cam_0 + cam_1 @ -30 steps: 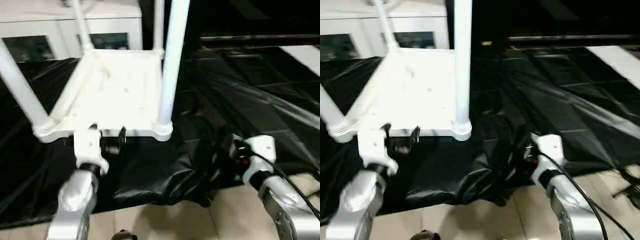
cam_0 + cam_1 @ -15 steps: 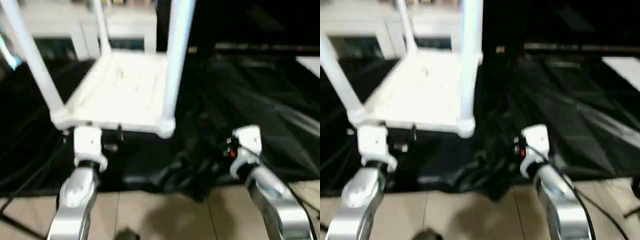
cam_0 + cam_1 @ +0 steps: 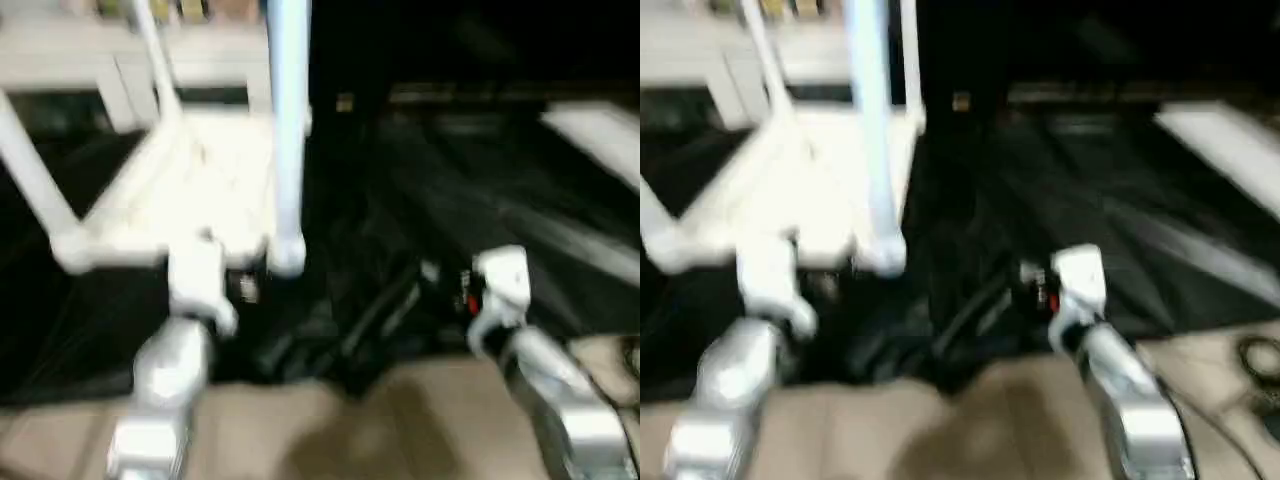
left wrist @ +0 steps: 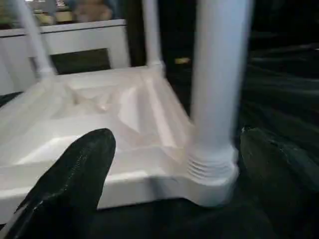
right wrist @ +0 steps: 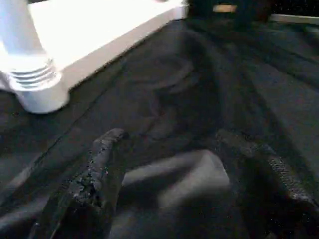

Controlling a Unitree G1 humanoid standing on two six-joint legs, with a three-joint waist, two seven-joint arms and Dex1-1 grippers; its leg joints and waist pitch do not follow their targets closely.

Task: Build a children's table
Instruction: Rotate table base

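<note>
The children's table (image 3: 190, 190) lies upside down on the black sheet (image 3: 470, 190) at the left, its four white legs (image 3: 288, 130) standing up from the corner sockets; a white cabinet (image 3: 110, 60) is behind it; the left gripper (image 4: 164, 164) is just before the table's near edge, fingers (image 4: 75, 174) spread wide, grasping nothing; the right gripper (image 5: 174, 169) is over the crumpled sheet, well apart from the table, fingers released and empty.

Table top (image 4: 124, 124) smooth white plastic; sheet (image 5: 199, 89) glossy black, seemingly plastic
</note>
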